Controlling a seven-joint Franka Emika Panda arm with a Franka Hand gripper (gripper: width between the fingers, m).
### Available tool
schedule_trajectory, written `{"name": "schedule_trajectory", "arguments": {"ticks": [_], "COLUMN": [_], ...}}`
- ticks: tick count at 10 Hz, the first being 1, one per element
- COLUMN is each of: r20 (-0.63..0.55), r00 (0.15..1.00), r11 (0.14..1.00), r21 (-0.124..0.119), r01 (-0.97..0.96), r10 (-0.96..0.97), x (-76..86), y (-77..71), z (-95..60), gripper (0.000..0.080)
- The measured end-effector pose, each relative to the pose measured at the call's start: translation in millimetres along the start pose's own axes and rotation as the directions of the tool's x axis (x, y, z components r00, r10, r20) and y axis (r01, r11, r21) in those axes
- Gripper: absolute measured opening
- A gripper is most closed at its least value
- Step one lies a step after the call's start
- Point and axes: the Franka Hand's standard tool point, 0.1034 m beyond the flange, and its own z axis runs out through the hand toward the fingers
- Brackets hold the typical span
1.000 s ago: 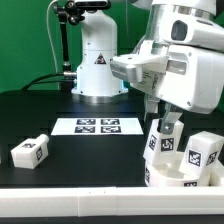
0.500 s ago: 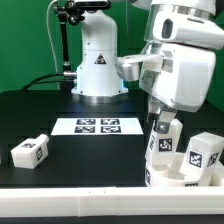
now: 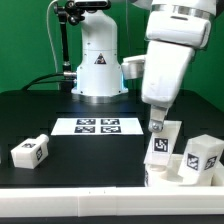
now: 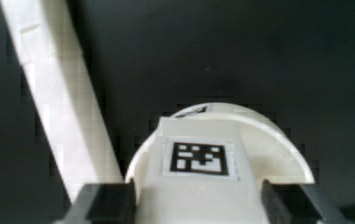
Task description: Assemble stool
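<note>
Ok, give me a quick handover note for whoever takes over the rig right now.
Gripper: shut on the held leg, which is upright on the seat.
Second leg: also on the seat, toward the exterior view's right; how firmly it is fastened cannot be told.
Loose leg: on the table at the exterior view's left, beside the marker board.
Done: two legs at the seat.
Left: probably finish seating the held leg, then fit the loose leg.

Black table (image 3: 40, 110): marker board (image 3: 98, 127), leg (image 3: 30, 151)
</note>
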Motion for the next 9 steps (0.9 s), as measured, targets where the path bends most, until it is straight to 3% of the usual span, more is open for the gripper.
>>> {"name": "schedule_trajectory", "arguments": {"ticks": [2,5,9], "r20": [0.015,0.081,0.084], "r00": [0.981,0.876,0.736], "r11": [0.981,0.876,0.736], "r21": [0.009,0.044,0.029], "r01": [-0.195,-0.480,-0.676], "r10": [0.195,0.476,0.672], "x": [0.5,0.6,2.5], "y": [-1.9,1.0,-0.1], "z": [-0.2,0.4,0.3], "gripper": [0.0337,0.0338,0.0338]}}
